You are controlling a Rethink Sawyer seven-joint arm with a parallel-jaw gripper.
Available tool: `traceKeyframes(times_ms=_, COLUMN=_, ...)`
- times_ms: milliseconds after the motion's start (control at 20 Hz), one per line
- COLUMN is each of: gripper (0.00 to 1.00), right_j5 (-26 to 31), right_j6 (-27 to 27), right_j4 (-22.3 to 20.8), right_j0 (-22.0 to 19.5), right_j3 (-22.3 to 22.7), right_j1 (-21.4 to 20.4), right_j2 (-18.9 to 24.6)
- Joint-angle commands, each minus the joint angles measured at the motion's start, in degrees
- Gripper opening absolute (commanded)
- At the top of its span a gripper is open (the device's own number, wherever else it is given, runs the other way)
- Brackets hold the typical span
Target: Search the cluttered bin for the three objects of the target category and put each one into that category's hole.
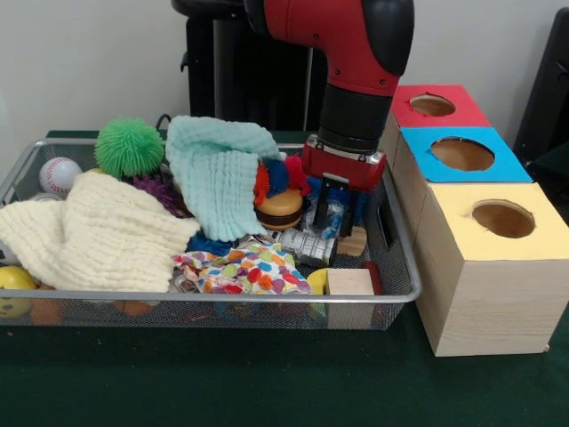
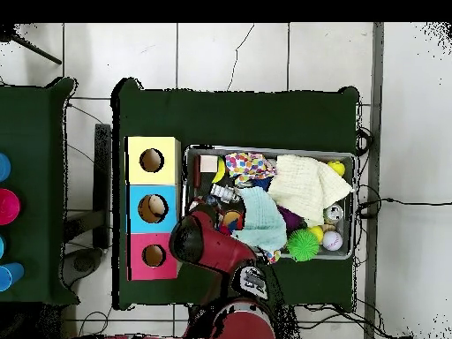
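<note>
I had the gripper point(image 1: 336, 213) sunk into the wire bin's point(image 1: 402, 258) corner nearest the boxes, beside the toy burger point(image 1: 279, 207), its fingers partly open.

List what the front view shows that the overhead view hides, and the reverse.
Front view only: the gripper lowered into the wire bin beside the toy burger; overhead, the arm covers it. The gripper is partly open.

Overhead view only: the cups on a second table at the picture's left, and the tiled floor.

Both: the mint cloth, cream cloth, green spiky ball, and the red, blue and yellow boxes with holes.
</note>
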Motion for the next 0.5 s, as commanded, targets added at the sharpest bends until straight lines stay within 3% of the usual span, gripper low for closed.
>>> traceKeyframes(times_ms=50, gripper=0.0, right_j5=8.1, right_j6=9.4, right_j4=4.2, right_j0=1.3, right_j3=-2.8, right_j1=4.5, right_j2=-1.2)
traceKeyframes(times_ms=150, gripper=0.0, right_j5=12.3, right_j6=8.7, right_j4=5.1, right_j0=3.7, right_j3=-2.5, right_j1=1.6, right_j2=-4.1)
traceKeyframes(times_ms=300, gripper=0.0, right_j5=24.6, right_j6=8.0, right_j4=5.0, right_j0=9.4, right_j3=-4.4, right_j1=-5.0, right_j2=-11.7)
traceKeyframes(times_ms=500, gripper=0.0, right_j5=33.9, right_j6=9.7, right_j4=2.9, right_j0=10.9, right_j3=-7.0, right_j1=-9.0, right_j2=-14.4)
